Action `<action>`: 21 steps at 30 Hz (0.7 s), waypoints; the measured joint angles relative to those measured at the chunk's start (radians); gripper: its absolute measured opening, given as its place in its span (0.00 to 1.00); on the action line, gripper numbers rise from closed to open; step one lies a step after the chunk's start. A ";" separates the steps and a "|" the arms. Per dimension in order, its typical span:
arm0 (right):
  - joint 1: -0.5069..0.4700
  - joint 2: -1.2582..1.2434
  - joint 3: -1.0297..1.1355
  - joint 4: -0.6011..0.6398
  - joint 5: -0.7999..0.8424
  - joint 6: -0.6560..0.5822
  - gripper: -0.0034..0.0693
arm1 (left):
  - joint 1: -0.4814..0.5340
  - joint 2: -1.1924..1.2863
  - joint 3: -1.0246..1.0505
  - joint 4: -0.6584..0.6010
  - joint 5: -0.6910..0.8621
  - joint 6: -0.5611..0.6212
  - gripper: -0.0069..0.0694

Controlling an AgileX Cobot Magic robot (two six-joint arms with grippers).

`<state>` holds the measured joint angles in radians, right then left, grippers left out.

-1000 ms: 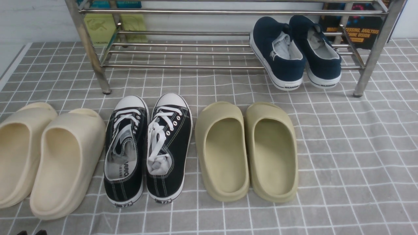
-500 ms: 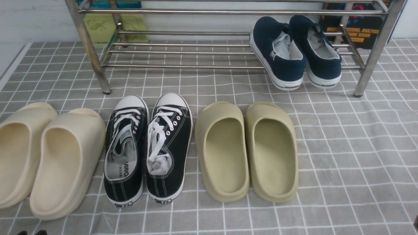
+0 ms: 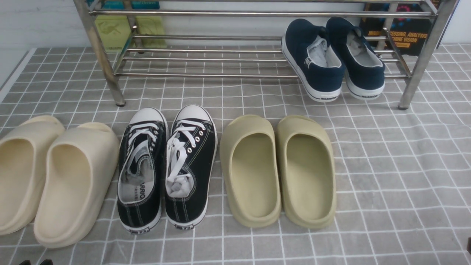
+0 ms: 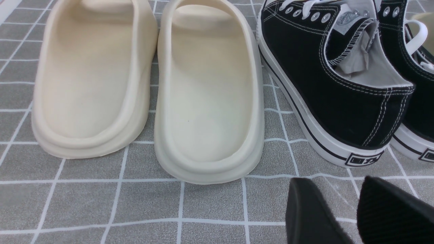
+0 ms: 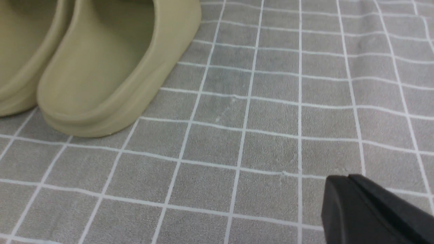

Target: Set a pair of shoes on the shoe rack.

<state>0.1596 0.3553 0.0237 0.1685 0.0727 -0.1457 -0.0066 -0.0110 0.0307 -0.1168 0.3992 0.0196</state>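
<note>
At the near edge of the desk (image 3: 397, 176), which is covered by a grey cloth with a white grid, the left tool (image 4: 352, 210) is seen in its wrist view with its two black fingers (image 4: 308, 210) parted and nothing between them, hovering just short of the heels of the footwear. The right tool (image 5: 352, 178) is shown in its wrist view with its black fingers pressed together, clenched on nothing, above bare cloth beside the olive slides (image 5: 101, 67). Across the middle of the front view three pairs are lined up: cream slides (image 3: 51, 176) at 9 o'clock, black lace-up sneakers (image 3: 167, 165) just beside them, and the olive slides (image 3: 279, 169) near the centre. Farther off, toward 1 o'clock, the pair of shoes (image 3: 333, 57) in navy canvas is found resting on the lowest tier of the shoe rack (image 3: 206, 59), at its right end, toes inward and white-soled heels tilted down over the front bar. Behind the rack, books (image 3: 404, 33) are propped against the wall.
</note>
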 joint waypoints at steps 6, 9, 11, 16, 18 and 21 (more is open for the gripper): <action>-0.018 -0.323 0.001 -0.096 0.240 0.002 0.06 | 0.000 0.000 0.000 0.000 0.000 0.000 0.40; -0.036 -0.360 -0.002 -0.098 0.290 0.007 0.06 | 0.000 0.000 0.000 -0.001 0.000 0.000 0.40; -0.058 -0.365 -0.005 -0.098 0.301 0.010 0.06 | 0.000 0.000 0.000 0.000 0.000 0.000 0.40; -0.088 -0.365 -0.006 -0.088 0.309 0.011 0.06 | 0.000 0.000 0.000 0.000 0.000 0.000 0.40; -0.096 -0.365 -0.006 -0.086 0.309 0.011 0.06 | 0.000 0.000 0.000 0.000 0.000 0.000 0.40; -0.099 -0.365 -0.006 -0.084 0.309 0.011 0.06 | 0.000 0.000 0.000 0.000 0.000 0.000 0.40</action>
<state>0.0608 -0.0100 0.0172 0.0847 0.3817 -0.1350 -0.0066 -0.0110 0.0307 -0.1168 0.3992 0.0196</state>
